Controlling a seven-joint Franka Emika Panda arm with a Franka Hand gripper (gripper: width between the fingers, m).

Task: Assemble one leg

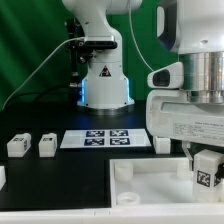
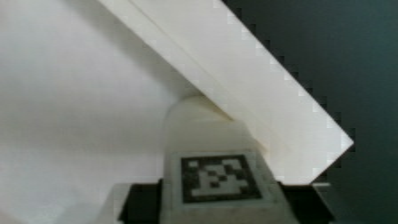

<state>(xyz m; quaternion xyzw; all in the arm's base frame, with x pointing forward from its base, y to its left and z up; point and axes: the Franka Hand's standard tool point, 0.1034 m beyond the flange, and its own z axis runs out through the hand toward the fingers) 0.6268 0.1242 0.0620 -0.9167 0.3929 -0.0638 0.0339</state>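
Note:
My gripper [image 1: 205, 175] hangs at the exterior view's right over the large white panel [image 1: 155, 190]. It is shut on a leg [image 1: 206, 168], a stubby white post whose black-and-white tag faces the camera. In the wrist view the gripper [image 2: 217, 205] holds the leg [image 2: 214, 135] between its dark fingers [image 2: 146, 203], and the leg's tip stands close to the panel's [image 2: 89, 110] raised edge. Whether the tip touches the panel I cannot tell. Two more legs [image 1: 17, 145] [image 1: 47, 145] lie on the black table at the exterior view's left.
The marker board [image 1: 108, 137] lies flat in front of the robot base [image 1: 104, 85]. A small white part [image 1: 163, 142] sits just to its right. Another white piece [image 1: 2, 177] shows at the left edge. Two raised sockets [image 1: 122, 171] stand on the panel's left side.

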